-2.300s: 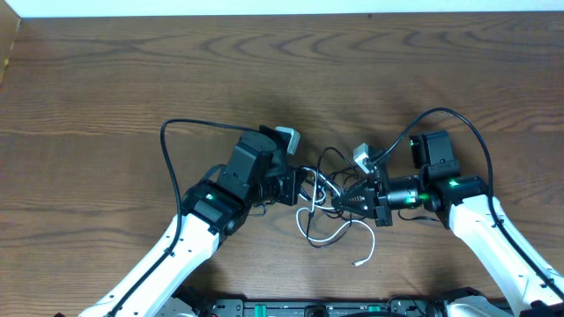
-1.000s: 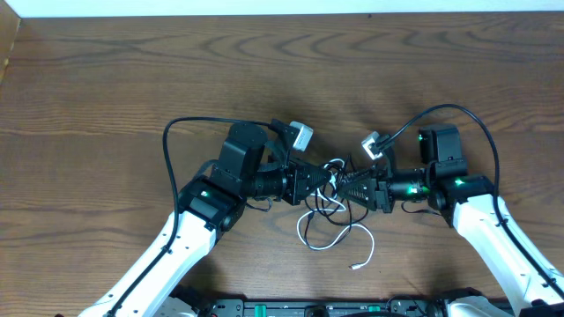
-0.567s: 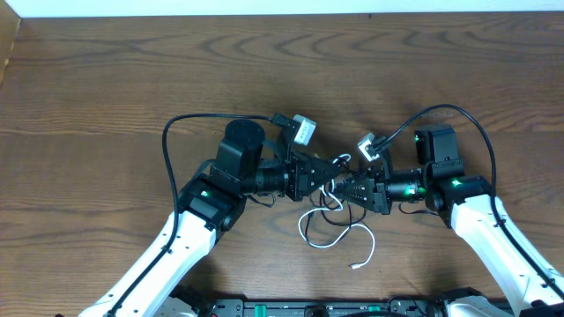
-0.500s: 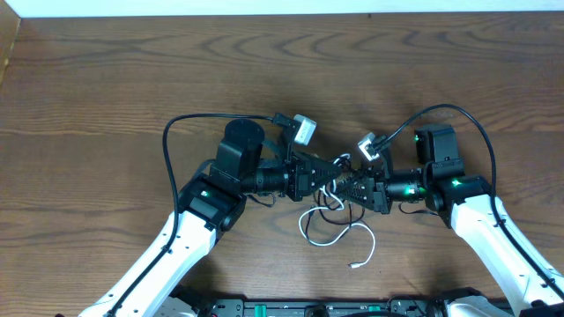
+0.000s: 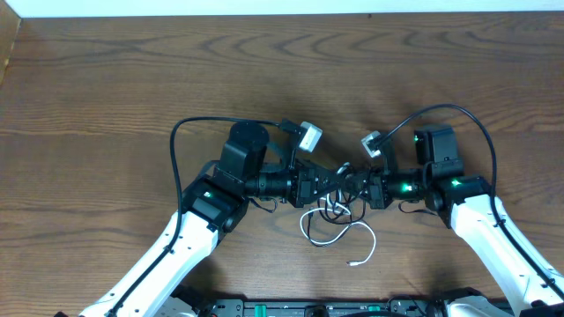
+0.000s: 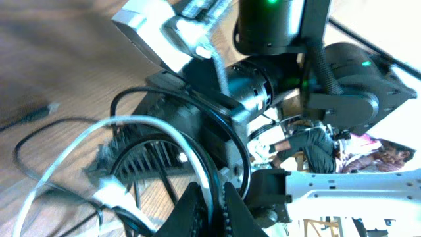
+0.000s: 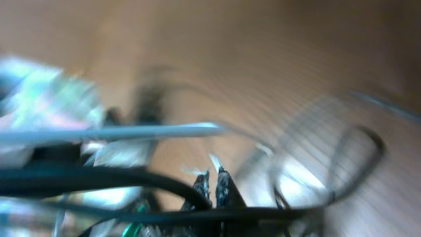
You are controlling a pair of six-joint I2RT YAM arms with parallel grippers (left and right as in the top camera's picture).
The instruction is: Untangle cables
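Note:
The white cable [image 5: 310, 231] lies in loops below both grippers, its plug end [image 5: 357, 262] on the wood. The black cable [image 5: 337, 171] is tangled with it between the two gripper tips. My left gripper [image 5: 324, 183] [image 6: 212, 194] is shut, and the white cable [image 6: 151, 124] runs into its jaws with a black strand beside it. Facing it tip to tip, my right gripper [image 5: 351, 183] [image 7: 212, 179] is shut. In the blurred right wrist view the black cable [image 7: 131, 176] curves in between its fingers.
Both arms meet at mid-table on the brown wooden table [image 5: 106, 79]. Thick black arm wires [image 5: 176, 145] [image 5: 458, 113] arch over the left arm and the right arm. The wrist cameras [image 5: 307, 135] [image 5: 370, 143] jut out above the tangle. The table's far edge runs along the top.
My right gripper has gone from partly open to shut at the tangle. The left gripper has shifted right and stayed shut, so the tips have drawn closer. The white loops barely moved.

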